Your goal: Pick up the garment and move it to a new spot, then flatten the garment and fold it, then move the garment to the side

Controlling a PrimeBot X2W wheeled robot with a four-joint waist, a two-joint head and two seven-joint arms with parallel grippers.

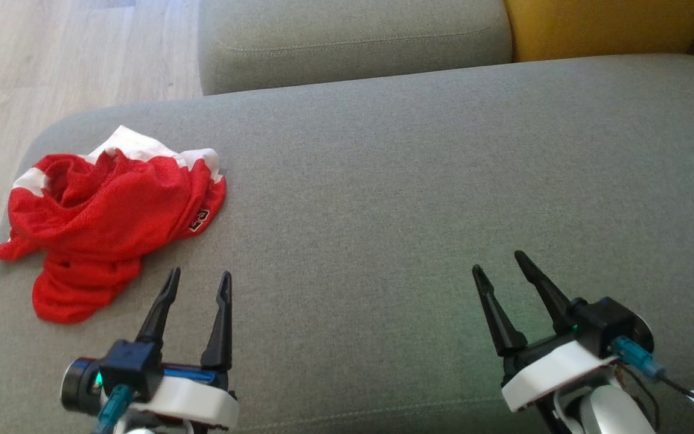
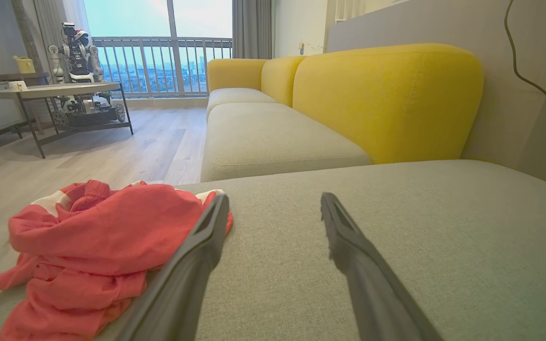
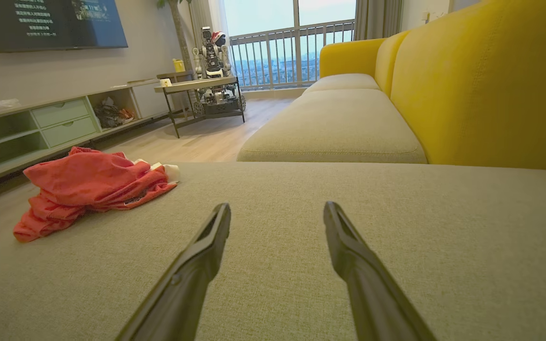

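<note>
Grey seat cushion (image 1: 383, 181) lay under both of your grippers, and on it sat the garment (image 1: 106, 211), a crumpled red mesh piece with white trim, bunched in a heap. It lay just ahead of your left gripper (image 1: 199, 278) and off to that gripper's left, close to the cushion's left edge. The fingertips were near the cloth but apart from it. Your left gripper's two dark fingers stood spread wide with nothing between them. Your right gripper (image 1: 497, 262) was well apart from the garment, which lay far off to its left; its jaws were likewise spread and empty. Beyond both sets of fingertips you had a second grey cushion (image 1: 353, 42) and a yellow backrest (image 1: 606, 27). Past the garment ran pale wooden floor (image 1: 52, 54). In the left wrist view, a low table (image 2: 59, 90) stood far ahead by the balcony window, with another robot (image 2: 76, 47) by it.
</note>
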